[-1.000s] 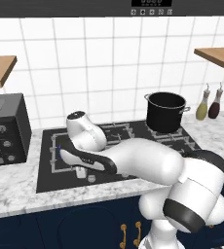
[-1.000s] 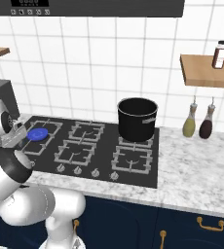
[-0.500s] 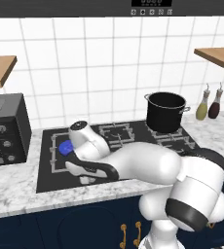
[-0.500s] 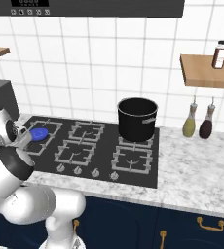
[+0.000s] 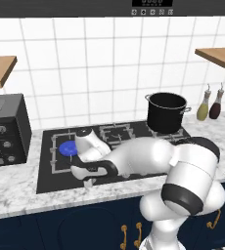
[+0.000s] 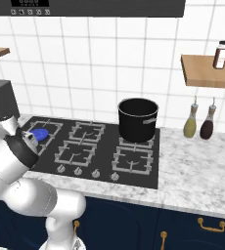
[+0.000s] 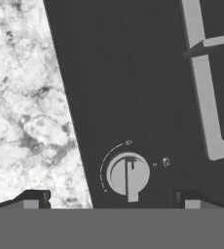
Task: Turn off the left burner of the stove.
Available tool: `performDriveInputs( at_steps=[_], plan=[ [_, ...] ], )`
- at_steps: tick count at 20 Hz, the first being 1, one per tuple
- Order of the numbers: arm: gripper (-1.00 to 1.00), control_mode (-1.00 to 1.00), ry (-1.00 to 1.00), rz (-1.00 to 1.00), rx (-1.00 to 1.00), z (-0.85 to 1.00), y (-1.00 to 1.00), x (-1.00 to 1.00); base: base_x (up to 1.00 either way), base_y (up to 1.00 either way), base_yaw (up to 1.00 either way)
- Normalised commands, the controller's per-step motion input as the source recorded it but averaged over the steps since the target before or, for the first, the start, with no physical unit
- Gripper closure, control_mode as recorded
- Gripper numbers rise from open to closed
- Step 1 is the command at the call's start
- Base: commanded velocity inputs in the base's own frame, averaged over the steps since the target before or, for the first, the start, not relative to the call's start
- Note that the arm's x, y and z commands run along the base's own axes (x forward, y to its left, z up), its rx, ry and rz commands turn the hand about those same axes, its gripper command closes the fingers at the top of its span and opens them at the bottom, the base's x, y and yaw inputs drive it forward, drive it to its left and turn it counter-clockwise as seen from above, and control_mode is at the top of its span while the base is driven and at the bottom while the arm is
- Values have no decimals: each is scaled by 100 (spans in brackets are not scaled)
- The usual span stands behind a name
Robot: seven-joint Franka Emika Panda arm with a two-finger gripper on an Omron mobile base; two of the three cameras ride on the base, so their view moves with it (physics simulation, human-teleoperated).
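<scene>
My arm hides much of the stove (image 5: 51, 146) front. Only a corner of the left burner (image 7: 207, 102) grate shows past my hand, cut by the edge

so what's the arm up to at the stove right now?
The white arm is bent low over the front left corner of the flat black cooktop, by its row of small silver knobs. In the hand view the open pincer is lined up on one round silver knob, fingertips on either side but not touching it. The large left burner shows a blue disc, so it looks lit. A black pot sits on the back right burner.
</scene>
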Motion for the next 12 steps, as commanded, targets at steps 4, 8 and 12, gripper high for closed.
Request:
performDriveInputs(
  at_steps=[4, 8, 12],
  plan=[
    [-100, -100, 1, 1, 0, -21, 0, 18, 0, 0, 0],
    [-100, -100, 1, 1, 0, -14, 0, 24, 0, 0, 0],
    [-100, -100, 3, 1, 0, -16, 0, 20, 0, 0, 0]
  ],
)
